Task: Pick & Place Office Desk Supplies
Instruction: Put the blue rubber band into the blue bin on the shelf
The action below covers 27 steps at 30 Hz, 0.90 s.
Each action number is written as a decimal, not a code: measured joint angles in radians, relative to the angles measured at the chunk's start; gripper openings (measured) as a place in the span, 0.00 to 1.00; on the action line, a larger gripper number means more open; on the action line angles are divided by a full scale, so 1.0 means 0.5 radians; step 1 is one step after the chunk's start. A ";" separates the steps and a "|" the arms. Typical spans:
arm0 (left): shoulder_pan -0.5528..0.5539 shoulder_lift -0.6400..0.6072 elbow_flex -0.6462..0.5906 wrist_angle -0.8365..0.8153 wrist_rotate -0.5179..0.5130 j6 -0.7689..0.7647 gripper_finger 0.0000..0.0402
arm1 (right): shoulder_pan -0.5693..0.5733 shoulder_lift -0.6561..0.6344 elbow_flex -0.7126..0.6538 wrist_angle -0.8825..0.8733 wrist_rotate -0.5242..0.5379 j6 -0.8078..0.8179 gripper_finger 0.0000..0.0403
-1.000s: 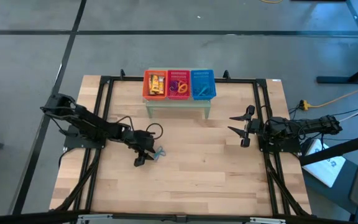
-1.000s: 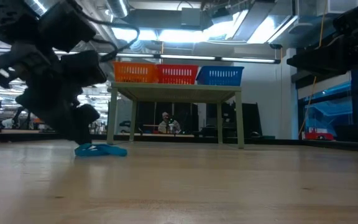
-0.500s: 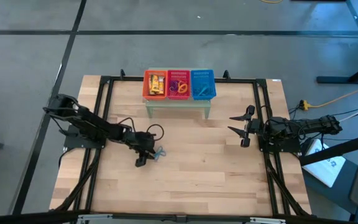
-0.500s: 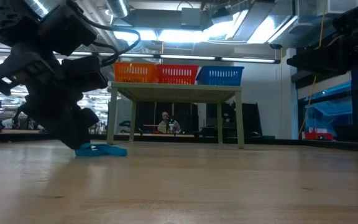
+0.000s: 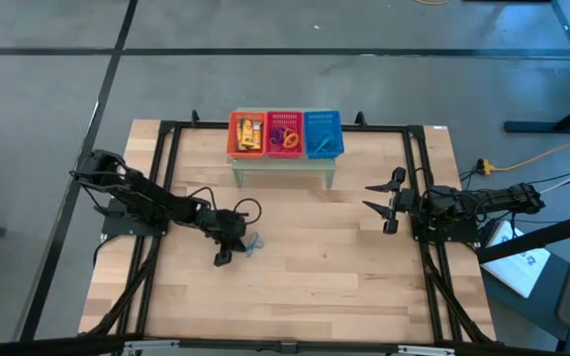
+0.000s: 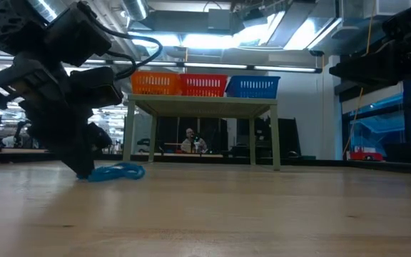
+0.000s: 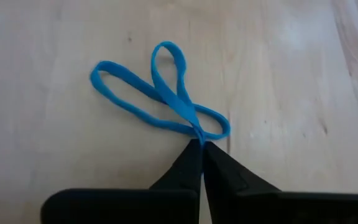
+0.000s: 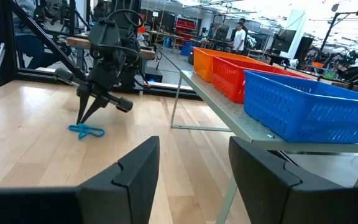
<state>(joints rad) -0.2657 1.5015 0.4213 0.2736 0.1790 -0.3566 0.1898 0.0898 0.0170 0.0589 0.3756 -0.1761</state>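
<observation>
While the right gripper (image 5: 388, 201) waits with fingers spread off the stand's right end, the left gripper (image 7: 202, 149) has pinched shut on a blue rubber band (image 7: 160, 99) lying on the table (image 5: 325, 267) in front of the small stand (image 5: 283, 164) — the pick step. Next, by the look of it: lift the band clear and carry it to the blue basket (image 5: 323, 133) atop that stand.
</observation>
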 joint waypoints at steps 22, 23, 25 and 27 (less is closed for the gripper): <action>0.159 -0.319 0.805 -1.013 -0.180 0.738 0.00 | 0.000 0.000 0.000 0.000 0.001 -0.002 0.48; 0.195 -0.330 0.843 -1.022 -0.185 0.751 0.00 | 0.000 0.000 0.000 0.000 0.001 -0.002 0.48; 0.268 -0.341 0.926 -1.029 -0.181 0.824 0.01 | 0.000 -0.001 0.000 0.000 0.001 -0.002 0.48; 0.341 -0.359 0.991 -1.003 -0.194 0.870 0.00 | 0.000 -0.001 0.000 0.000 0.001 -0.002 0.48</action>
<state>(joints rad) -0.0950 1.3220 0.9167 -0.2281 0.0819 0.0783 0.1898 0.0895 0.0170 0.0589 0.3759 -0.1768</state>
